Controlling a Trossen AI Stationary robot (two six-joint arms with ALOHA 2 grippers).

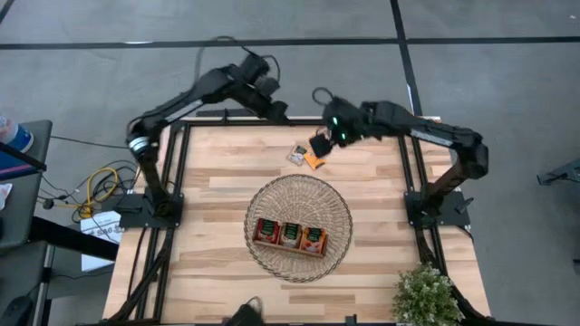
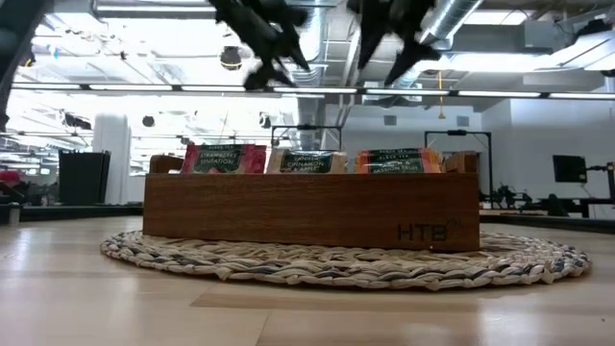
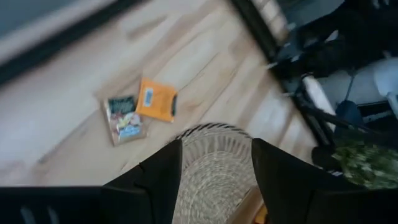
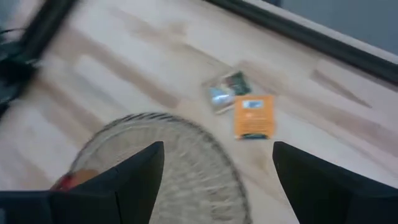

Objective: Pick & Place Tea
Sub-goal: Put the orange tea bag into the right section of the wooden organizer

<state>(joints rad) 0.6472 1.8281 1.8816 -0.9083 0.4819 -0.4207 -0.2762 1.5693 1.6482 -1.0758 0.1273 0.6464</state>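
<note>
Two tea sachets, orange (image 1: 314, 161) and pale (image 1: 296, 154), flat on the table (image 1: 208, 190) beyond the wicker basket (image 1: 340, 222), touching, corners askew. Both grippers, left (image 3: 214, 165) and right (image 4: 217, 168), raised above, fingers spread, empty.

Two sachets (image 1: 306, 157) lie on bare counter (image 1: 217, 190) above the basket (image 1: 257, 195) in the high view, with open wood to their left and right. The right gripper (image 1: 319, 145) hangs high above the table, blocking the approach from the upper right. The tray (image 1: 290, 249) fills the basket's centre; a plant (image 1: 424, 294) occupies the lower right corner.
</note>
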